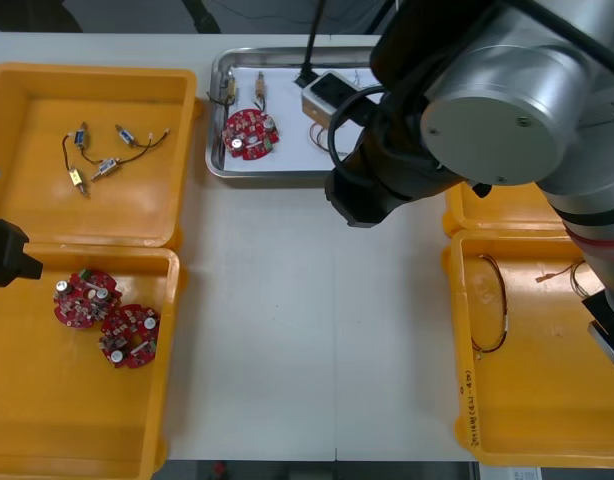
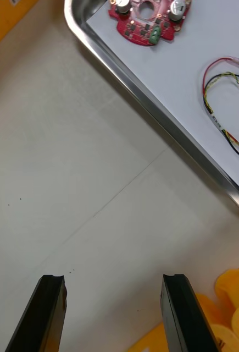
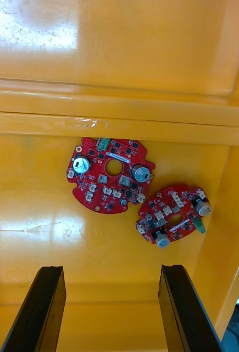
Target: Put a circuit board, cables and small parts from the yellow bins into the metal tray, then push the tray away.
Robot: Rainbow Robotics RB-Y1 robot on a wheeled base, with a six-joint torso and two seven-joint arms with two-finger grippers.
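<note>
No legible text (yellow bin (image 1: pixel 455 300) print (image 1: pixel 468 398) unreadable)

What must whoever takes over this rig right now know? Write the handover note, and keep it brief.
Left pincer: open, empty, over the near left yellow bin, which holds two spare circuit boards.
Right pincer: open, empty, over bare table, just short of the metal tray.
In the tray: one circuit board, a red and yellow cable and small metal parts.
Done: part of the loading, by the look of it.
Left: add more cables, then push the tray away. The right arm looks best placed for that.
</note>
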